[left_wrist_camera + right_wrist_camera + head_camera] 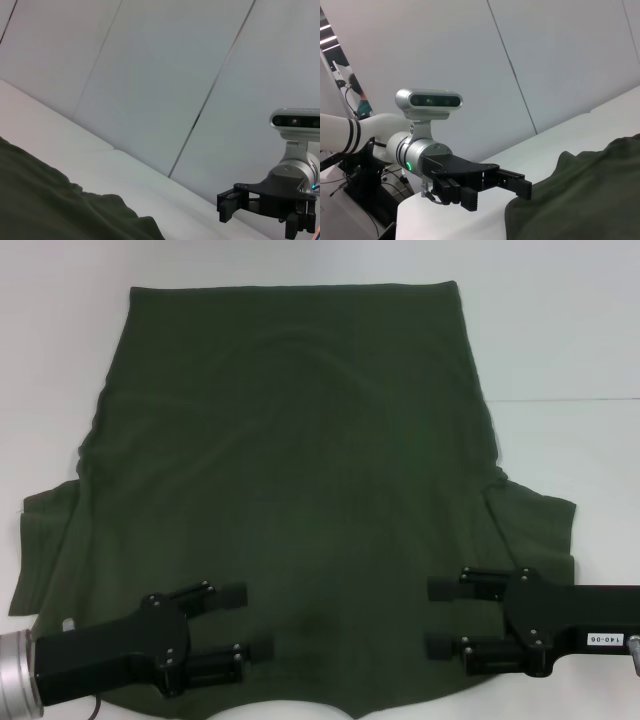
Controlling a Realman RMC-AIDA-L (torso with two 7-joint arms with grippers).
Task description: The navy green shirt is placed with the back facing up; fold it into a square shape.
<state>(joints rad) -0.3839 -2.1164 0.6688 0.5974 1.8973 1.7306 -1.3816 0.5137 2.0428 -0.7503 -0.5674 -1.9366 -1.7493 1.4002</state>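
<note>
— Olive cotton, the navy green shirt [290, 490], lies spread flat on the white table [580, 340]; what could spoil your fold?
— Uneven pinches would skew it. Your left gripper [248, 622] and right gripper [428, 618] hover over its collar end, jaws apart, holding nothing

Soft, even overhead light, fairly bright; the white table [560, 330] glares pale, nearly washed out. The navy green shirt [290, 470] reads dark, its folds barely shaded. Head view slightly soft all over. Behind the left gripper [495, 187], wall panels [560, 60] show gentle grey falloff
</note>
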